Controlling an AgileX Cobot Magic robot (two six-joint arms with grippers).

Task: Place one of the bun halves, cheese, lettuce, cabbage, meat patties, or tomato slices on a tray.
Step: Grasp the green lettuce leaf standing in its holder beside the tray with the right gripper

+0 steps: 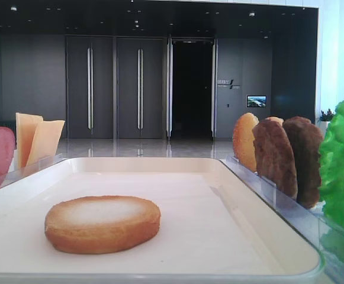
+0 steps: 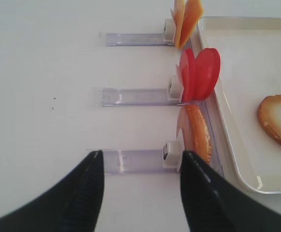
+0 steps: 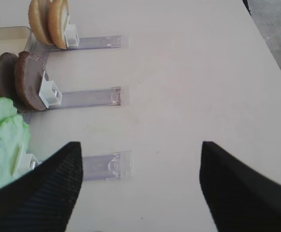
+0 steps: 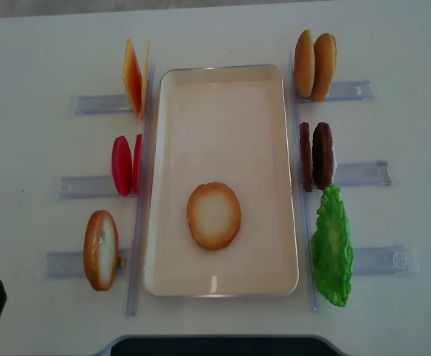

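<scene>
Cream-white and smooth, the tray (image 4: 222, 81) lay along the middle of the white table (image 4: 393, 44), and one bun half (image 4: 214, 215) already rested pale face up on its near half, a little left of centre. Both grippers hung back over the near edge of the table: the right gripper (image 3: 140, 186) showed its two black ribbed fingers standing wide apart with nothing between them, and the left gripper (image 2: 140, 188) likewise stood open and empty above a clear plastic rack (image 2: 130, 161).

The remaining pieces stood on edge in such racks along both long sides of the tray. On the left side were thin yellow-orange cheese slices (image 4: 135, 78) toward the far corner, glossy red tomato slices (image 4: 126, 165) at mid-edge, and a golden-crusted bun half (image 4: 101, 249) near the front. On the right side were two more bun halves (image 4: 314, 64), rough dark meat patties (image 4: 315, 156), and ruffled bright green lettuce (image 4: 331, 248).

Risk probably lay in the pick-up. Pieces stood packed in pairs, touching, so closing jaws might catch two or tip the neighbour out of its slot. The lettuce looked floppy and could fold or slip; the cheese looked thin enough to bend. The racks seemed light and might drag along the table. A piece dropped carelessly could land on the tray's low rim or beside the bun rather than on it.
</scene>
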